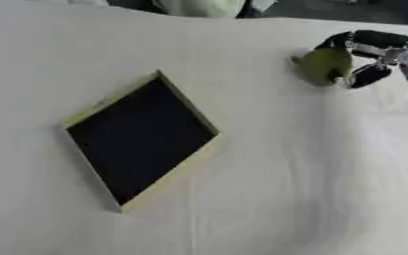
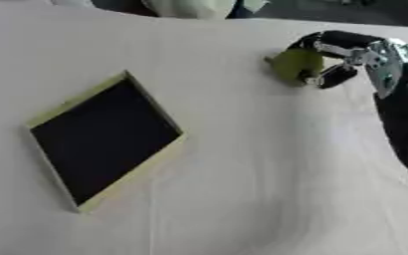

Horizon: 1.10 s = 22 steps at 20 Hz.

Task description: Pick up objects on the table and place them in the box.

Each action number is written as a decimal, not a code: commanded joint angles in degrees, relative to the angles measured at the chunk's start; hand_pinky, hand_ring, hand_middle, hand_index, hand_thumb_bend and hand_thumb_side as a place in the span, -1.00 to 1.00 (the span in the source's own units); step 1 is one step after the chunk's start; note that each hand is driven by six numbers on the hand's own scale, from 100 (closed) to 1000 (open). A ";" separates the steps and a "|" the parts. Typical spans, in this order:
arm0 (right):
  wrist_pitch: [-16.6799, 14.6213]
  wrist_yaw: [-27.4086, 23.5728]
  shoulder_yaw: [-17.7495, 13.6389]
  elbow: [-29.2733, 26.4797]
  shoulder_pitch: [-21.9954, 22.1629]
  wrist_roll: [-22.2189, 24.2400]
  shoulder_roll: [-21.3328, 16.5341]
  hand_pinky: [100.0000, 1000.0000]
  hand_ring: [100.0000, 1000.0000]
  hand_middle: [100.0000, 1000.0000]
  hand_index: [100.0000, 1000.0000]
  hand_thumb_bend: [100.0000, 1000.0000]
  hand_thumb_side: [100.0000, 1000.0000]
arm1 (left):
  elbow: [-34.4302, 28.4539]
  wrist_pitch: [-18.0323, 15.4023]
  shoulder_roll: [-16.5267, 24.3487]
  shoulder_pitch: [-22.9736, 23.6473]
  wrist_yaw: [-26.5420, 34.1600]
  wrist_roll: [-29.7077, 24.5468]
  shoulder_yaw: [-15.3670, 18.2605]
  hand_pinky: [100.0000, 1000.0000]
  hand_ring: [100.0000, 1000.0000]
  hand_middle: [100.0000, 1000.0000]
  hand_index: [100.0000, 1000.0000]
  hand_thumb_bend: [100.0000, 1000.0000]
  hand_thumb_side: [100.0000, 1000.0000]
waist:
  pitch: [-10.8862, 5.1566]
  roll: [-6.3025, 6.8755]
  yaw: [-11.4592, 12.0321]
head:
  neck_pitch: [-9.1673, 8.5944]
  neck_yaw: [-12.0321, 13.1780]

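Note:
A small olive-green rounded object (image 1: 323, 64) sits near the far right of the white table. My right hand (image 2: 343, 55) comes in from the right with its fingers curled over the top of the object and its thumb against the near side. A shallow square box (image 1: 142, 137) with a pale yellow rim and a dark inside lies turned like a diamond at the left centre. Nothing shows inside the box. My left hand is out of sight.
The white cloth-covered table (image 1: 294, 189) fills the view. At the far edge a person's light clothing (image 1: 203, 7) shows beyond the table.

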 commanded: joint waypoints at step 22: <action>-6.89 -26.61 3.98 -19.13 4.41 -0.22 -7.69 0.19 0.46 -0.19 0.15 -1.00 -0.88 | -1.13 0.15 1.81 0.14 -0.21 -0.06 0.11 0.14 0.17 0.01 0.35 -1.00 0.02 | -2.16 0.00 -1.42 | 2.73 0.50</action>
